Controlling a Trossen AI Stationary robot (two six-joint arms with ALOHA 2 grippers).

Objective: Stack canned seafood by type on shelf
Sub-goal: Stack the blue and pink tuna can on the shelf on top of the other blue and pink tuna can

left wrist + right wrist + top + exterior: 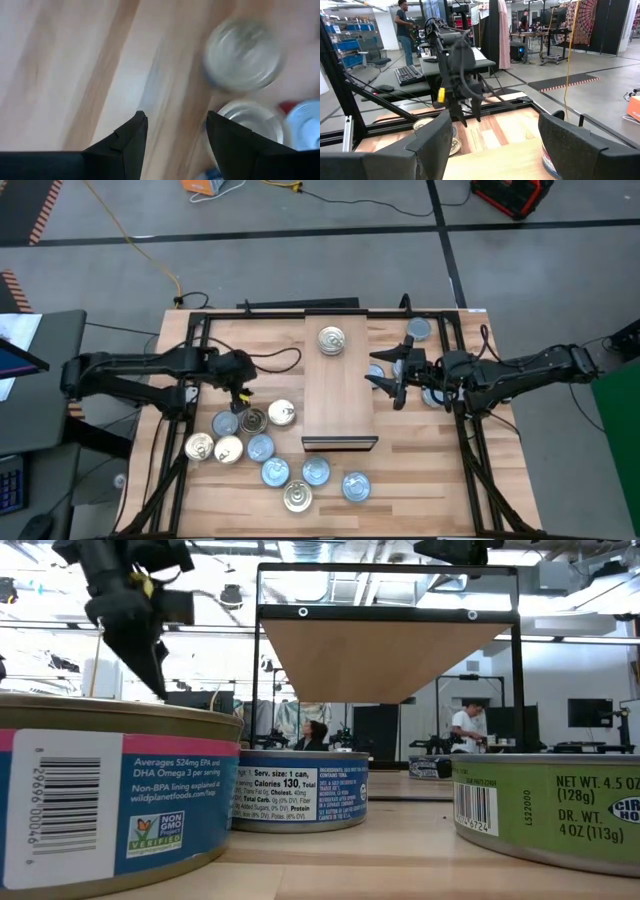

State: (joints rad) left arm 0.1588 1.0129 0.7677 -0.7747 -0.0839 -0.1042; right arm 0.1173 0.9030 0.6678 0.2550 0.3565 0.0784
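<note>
The shelf [338,385] is a light-wood board in the middle of the table. One silver-topped tin [332,340] stands on its far end. Several tins of canned seafood, blue-topped and silver-topped, lie in a loose cluster [260,447] on the tabletop at the near left. My left gripper [243,390] hangs above the far edge of that cluster, tipped downward and open, with nothing between its fingers [175,120]. Silver tins [243,55] show just beyond its fingertips. My right gripper [385,370] stands open and level at the shelf's right edge, empty [495,135].
More tins stand on the table right of the shelf, one blue-topped at the far right [419,329] and others under my right arm [432,395]. A black frame [200,330] rims the tabletop. Bare wood lies between the cluster and the far edge.
</note>
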